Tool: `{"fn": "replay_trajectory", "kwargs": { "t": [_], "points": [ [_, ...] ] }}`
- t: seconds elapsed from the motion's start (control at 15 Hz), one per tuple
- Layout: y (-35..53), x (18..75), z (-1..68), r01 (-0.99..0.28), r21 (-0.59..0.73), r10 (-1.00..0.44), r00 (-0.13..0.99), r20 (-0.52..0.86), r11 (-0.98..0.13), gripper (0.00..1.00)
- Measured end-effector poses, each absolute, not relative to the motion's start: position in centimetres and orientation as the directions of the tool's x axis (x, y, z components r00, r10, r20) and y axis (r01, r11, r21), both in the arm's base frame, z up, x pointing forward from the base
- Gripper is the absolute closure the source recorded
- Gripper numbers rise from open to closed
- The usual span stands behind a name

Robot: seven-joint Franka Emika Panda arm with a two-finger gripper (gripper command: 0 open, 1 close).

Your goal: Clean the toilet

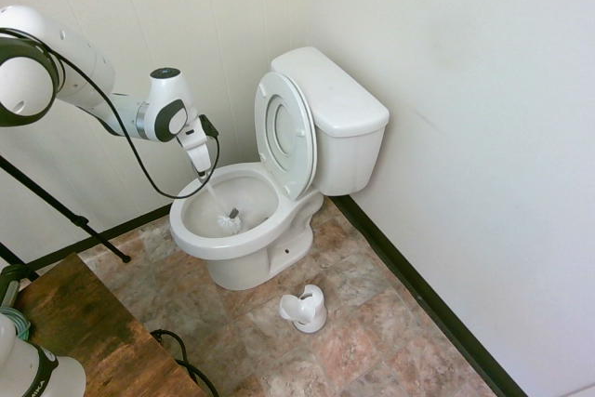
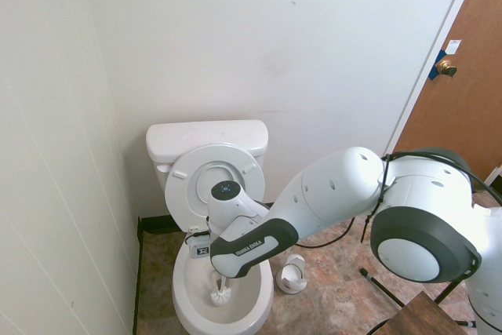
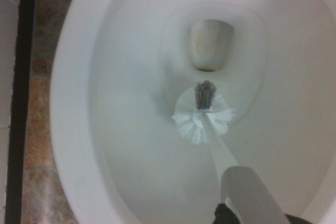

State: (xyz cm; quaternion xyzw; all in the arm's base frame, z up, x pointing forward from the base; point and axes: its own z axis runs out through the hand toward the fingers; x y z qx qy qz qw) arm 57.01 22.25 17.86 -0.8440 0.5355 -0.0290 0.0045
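The white toilet (image 1: pixel 199 241) stands against the wall, its seat and lid (image 1: pixel 284 133) raised against the tank (image 1: pixel 340 99). My gripper (image 1: pixel 203 170) hangs over the front left of the bowl, shut on the handle of a white toilet brush (image 1: pixel 229 222). The brush slants down into the bowl, and its bristle head rests at the bottom just in front of the drain hole. From the other side, the brush head (image 2: pixel 220 297) lies low in the bowl (image 2: pixel 182 304) under my wrist. The wrist view shows the brush head (image 3: pixel 202 117) just short of the stained drain hole (image 3: pixel 211 43).
The small white brush holder (image 1: pixel 305 309) stands on the tiled floor beside the toilet's base, also seen as the brush holder (image 2: pixel 292 274). A wooden table corner (image 1: pixel 88 327) sits at the near left. A brown door (image 2: pixel 463 107) is at the far right.
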Motion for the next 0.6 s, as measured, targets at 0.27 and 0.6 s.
{"fn": "replay_trajectory", "kwargs": {
  "t": [0.27, 0.6],
  "points": [
    [17.4, 58.1, 17.6, -0.927, -0.028, -0.927, 0.372, 0.041, -0.374, 1.0],
    [11.8, 60.4, 18.3, -0.951, -0.052, -0.952, 0.305, 0.022, -0.306, 1.0]
  ]
}}
